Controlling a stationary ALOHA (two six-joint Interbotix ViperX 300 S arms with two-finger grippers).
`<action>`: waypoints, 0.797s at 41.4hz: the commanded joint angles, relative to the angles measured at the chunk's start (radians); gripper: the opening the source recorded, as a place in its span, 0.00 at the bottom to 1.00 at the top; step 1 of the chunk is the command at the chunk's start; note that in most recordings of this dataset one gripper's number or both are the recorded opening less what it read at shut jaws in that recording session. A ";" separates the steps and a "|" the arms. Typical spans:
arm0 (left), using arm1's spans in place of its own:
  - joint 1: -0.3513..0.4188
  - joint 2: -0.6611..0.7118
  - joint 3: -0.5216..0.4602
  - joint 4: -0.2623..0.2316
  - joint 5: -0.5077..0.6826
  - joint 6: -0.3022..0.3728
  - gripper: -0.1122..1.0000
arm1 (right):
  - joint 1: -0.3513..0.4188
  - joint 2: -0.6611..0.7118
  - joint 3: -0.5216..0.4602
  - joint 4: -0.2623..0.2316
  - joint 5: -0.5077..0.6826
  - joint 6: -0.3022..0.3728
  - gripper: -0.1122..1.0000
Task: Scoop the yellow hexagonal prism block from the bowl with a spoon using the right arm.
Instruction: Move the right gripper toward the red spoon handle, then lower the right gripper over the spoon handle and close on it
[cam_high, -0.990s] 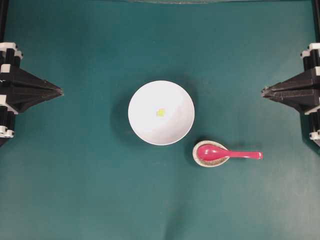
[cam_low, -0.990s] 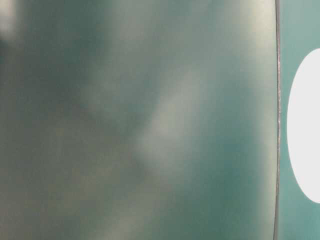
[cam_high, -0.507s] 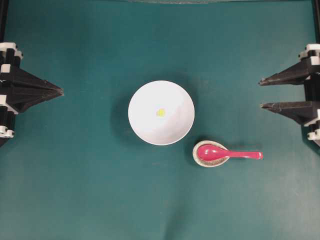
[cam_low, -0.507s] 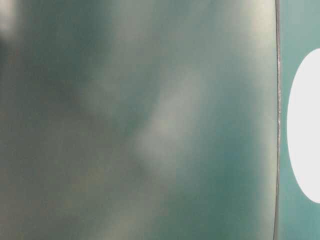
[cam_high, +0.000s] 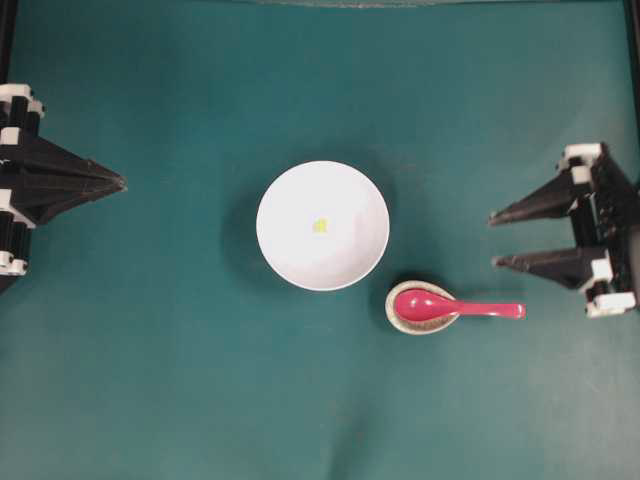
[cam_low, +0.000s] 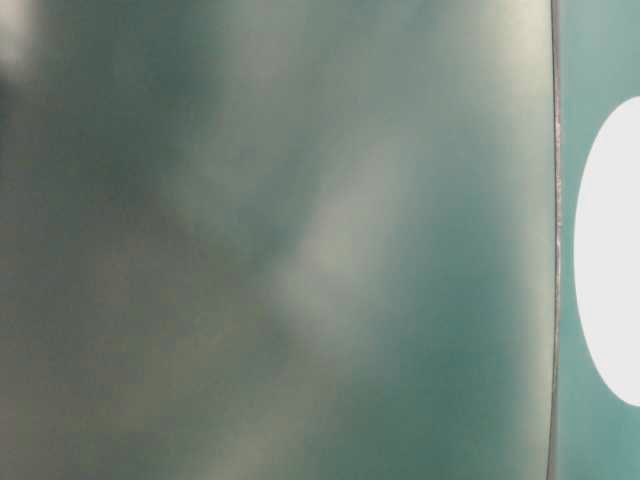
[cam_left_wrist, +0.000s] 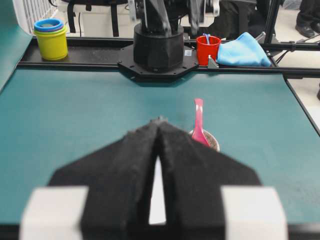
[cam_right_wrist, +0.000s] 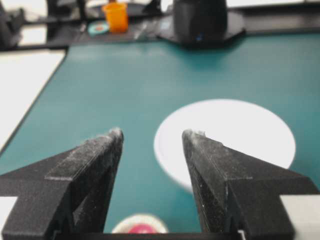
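The white bowl (cam_high: 350, 200) sits mid-table with the tiny yellow hexagonal prism block (cam_high: 320, 226) lying in its centre. The pink spoon (cam_high: 455, 308) rests with its scoop in a small speckled dish (cam_high: 396, 318), lower right of the bowl, handle pointing right. My right gripper (cam_high: 494, 240) is open and empty, above and just right of the handle's end. In the right wrist view the gripper (cam_right_wrist: 152, 134) frames the bowl (cam_right_wrist: 225, 140), with the spoon (cam_right_wrist: 141, 229) at the bottom edge. My left gripper (cam_high: 122, 183) stays shut at the left edge.
The left wrist view shows the spoon (cam_left_wrist: 198, 122), stacked yellow cups (cam_left_wrist: 51, 37), a red cup (cam_left_wrist: 207, 49) and a blue cloth (cam_left_wrist: 242, 50) behind the table. An orange cup (cam_right_wrist: 116, 17) stands beyond the far edge. The table-level view is blurred, showing only the bowl (cam_low: 610, 250).
My right gripper went from shut to wide open and moved in from the right edge toward the spoon's handle. The left gripper, bowl, block and spoon have not moved.
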 joint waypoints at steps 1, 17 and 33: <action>-0.002 0.005 -0.029 0.003 -0.014 0.000 0.10 | 0.035 0.055 0.009 0.034 -0.087 -0.002 0.61; -0.002 0.005 -0.029 0.003 -0.015 0.002 0.10 | 0.222 0.324 0.086 0.213 -0.414 -0.003 0.61; 0.000 0.005 -0.028 0.005 -0.017 0.002 0.10 | 0.439 0.600 0.087 0.425 -0.640 -0.003 0.61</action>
